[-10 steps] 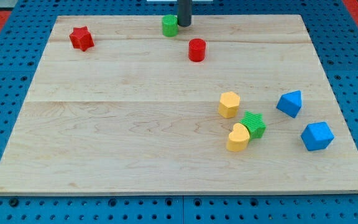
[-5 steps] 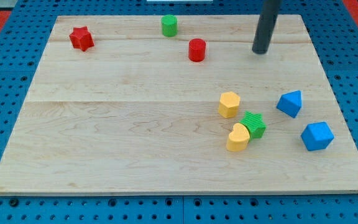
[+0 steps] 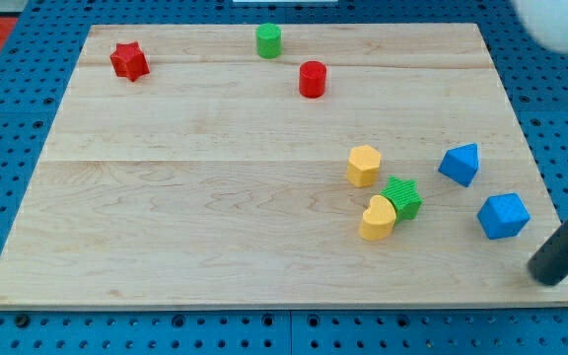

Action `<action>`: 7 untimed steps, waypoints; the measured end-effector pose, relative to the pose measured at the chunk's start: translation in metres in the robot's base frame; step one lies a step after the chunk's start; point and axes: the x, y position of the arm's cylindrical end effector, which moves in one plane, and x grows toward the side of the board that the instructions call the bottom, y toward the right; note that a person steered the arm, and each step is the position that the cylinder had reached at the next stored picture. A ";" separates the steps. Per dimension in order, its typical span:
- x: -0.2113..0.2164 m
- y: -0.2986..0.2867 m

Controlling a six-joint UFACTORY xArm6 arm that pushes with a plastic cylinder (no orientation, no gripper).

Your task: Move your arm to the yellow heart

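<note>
My tip (image 3: 546,278), a bare rod end with no pincer to open or close, sits at the lower right of the frame near the wooden board's (image 3: 215,227) right edge, just below the blue block (image 3: 503,215). The yellow heart-shaped block (image 3: 377,219), right of centre and touching the green star block (image 3: 402,197), isn't reached. Bare wood lies between us along the bottom.

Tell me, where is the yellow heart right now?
The yellow heart sits right of the board's middle, toward the view's bottom, touching the green star and just below the yellow hexagon. My tip is far off to its right.
</note>
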 end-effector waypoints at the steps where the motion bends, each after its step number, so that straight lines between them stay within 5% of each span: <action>1: 0.006 -0.040; 7: -0.064 -0.134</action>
